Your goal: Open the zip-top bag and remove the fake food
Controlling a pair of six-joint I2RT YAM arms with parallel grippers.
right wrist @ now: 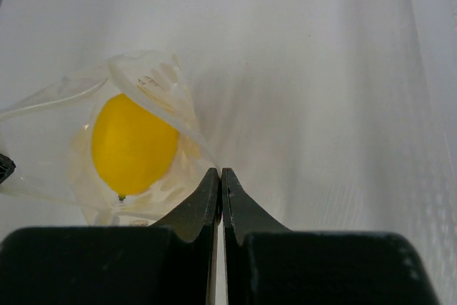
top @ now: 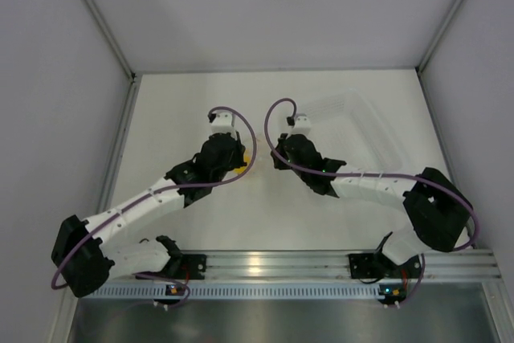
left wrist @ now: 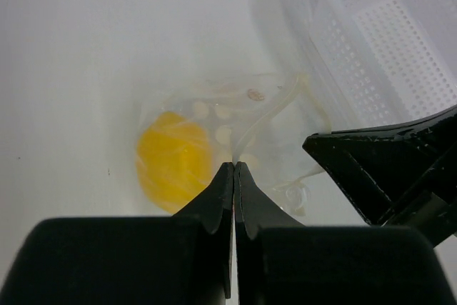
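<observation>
Item: zip-top bag [right wrist: 153, 76] holding fake food [right wrist: 132, 144]; left gripper [left wrist: 233, 169] and right gripper [right wrist: 220, 173] are pinching opposite lips, jaws closed, apparently to pull it open.

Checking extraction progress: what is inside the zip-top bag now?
The yellow fake food lies inside the clear zip-top bag, whose edges the left gripper and right gripper pinch. Anything beneath it is hidden.

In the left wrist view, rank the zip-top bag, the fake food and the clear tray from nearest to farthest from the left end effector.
1. zip-top bag: at the shut tips of the left end effector, apparently pinched.
2. fake food: inside the bag, just left of the tips.
3. tray: upper right, beyond the bag.
</observation>
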